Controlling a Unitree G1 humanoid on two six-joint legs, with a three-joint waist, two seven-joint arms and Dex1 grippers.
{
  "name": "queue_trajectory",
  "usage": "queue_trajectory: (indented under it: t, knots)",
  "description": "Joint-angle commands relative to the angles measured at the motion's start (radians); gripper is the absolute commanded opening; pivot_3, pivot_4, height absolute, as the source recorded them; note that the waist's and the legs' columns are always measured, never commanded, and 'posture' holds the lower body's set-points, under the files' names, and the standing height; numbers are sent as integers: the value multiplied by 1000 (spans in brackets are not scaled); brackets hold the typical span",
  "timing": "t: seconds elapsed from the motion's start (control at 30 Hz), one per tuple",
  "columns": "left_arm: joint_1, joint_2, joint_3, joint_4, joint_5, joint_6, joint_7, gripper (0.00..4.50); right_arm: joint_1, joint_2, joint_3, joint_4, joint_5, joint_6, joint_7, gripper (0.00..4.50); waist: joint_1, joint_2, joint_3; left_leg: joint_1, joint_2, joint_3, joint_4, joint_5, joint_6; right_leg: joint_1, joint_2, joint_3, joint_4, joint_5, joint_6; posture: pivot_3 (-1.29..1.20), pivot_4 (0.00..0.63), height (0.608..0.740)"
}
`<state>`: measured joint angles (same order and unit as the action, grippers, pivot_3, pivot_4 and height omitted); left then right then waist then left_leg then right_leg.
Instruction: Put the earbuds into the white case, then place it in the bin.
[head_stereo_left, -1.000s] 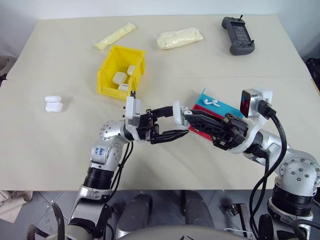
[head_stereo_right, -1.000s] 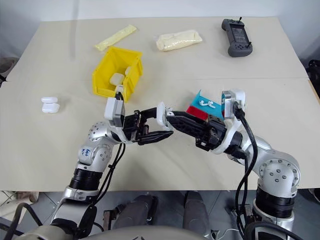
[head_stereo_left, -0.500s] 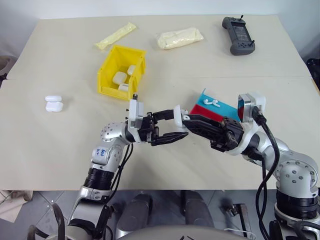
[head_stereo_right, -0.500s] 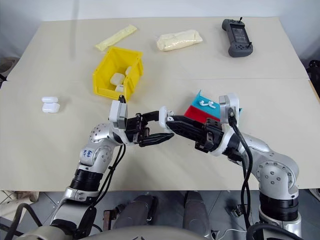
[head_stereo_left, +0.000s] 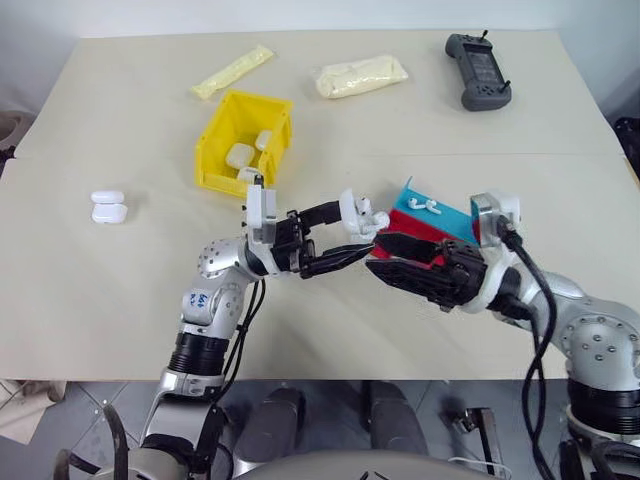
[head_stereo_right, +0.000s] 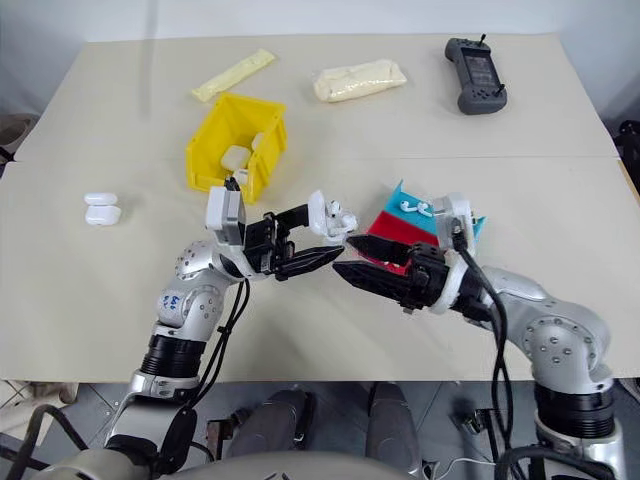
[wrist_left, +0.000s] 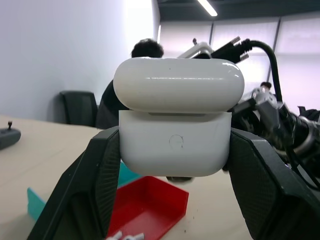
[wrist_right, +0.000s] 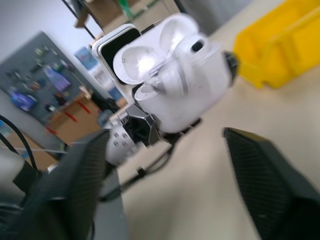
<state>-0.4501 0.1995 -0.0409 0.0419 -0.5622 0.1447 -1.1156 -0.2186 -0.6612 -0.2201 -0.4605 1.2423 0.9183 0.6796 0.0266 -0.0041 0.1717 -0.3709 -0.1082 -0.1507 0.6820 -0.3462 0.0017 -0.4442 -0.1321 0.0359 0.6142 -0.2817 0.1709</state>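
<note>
Beige table (head_stereo_left: 120, 290). I've got left gripper (head_stereo_left: 345, 240) pinching white case (head_stereo_left: 356, 213), lid up, one bud seated. Right gripper (head_stereo_left: 385, 258) spread, empty. Next: fetch earbuds (head_stereo_left: 426, 206) from tray (head_stereo_left: 440, 222), judging.

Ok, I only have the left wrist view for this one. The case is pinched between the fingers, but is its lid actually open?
Observer: Yes. The right wrist view shows the white case with its lid flipped up and one earbud seated inside.
Operator: And the right gripper?
Observer: The right gripper is open and empty, just short of the case.
Operator: Where's the bin?
Observer: The bin stands farther back on the table, with several closed cases inside.
</note>
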Motion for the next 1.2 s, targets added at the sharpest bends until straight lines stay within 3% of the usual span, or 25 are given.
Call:
queue_trajectory:
  t: [0.03,0.2,0.47,0.57,0.63,0.8,0.97,1.1,1.2]
  knots:
    - [14,26,35,-45,-34,2,-7,2797,31,-42,-62,-5,24,-3,34,4118,0,0,0,0,0,0,0,0,0,0,0,0,0,0,0,0,150,740]
    - [18,31,44,-36,-33,-12,-10,2797,49,-42,-63,-13,18,-18,31,4118,0,0,0,0,0,0,0,0,0,0,0,0,-1,0,0,0,150,740]
    - [24,25,39,-39,-27,-32,-8,2797,85,-81,-84,39,-212,-174,135,4118,1,0,0,0,0,1,0,0,0,0,0,0,-1,0,1,0,150,740]
    - [40,35,44,-47,-26,-39,-11,2797,132,-138,-156,112,-323,-273,206,4118,3,0,0,0,0,1,0,0,0,0,0,0,-1,0,1,0,150,740]
    - [47,39,45,-51,-26,-42,-11,2797,174,-167,-198,146,-354,-301,247,4484,5,0,0,0,0,1,0,0,0,1,0,0,-1,0,1,0,150,740]
    - [67,43,44,-68,-27,-46,-7,2797,282,-180,-264,238,-576,-550,297,4484,2,0,0,0,0,2,0,0,1,1,1,0,-1,0,1,0,150,740]
    - [80,57,54,-78,-27,-49,-10,2797,331,-173,-325,320,-663,-669,306,4484,1,0,0,1,0,4,0,0,1,1,1,1,-1,1,1,0,150,740]
    - [78,60,60,-72,-23,-60,-3,2797,286,-178,-309,350,-672,-672,310,4484,-1,0,0,2,1,4,0,0,1,1,1,1,-2,1,1,0,150,740]
    - [83,60,58,-72,-17,-71,3,2797,174,-221,-211,370,-704,-620,321,4484,-5,0,0,2,1,5,-1,0,1,1,1,2,-1,1,1,0,150,740]
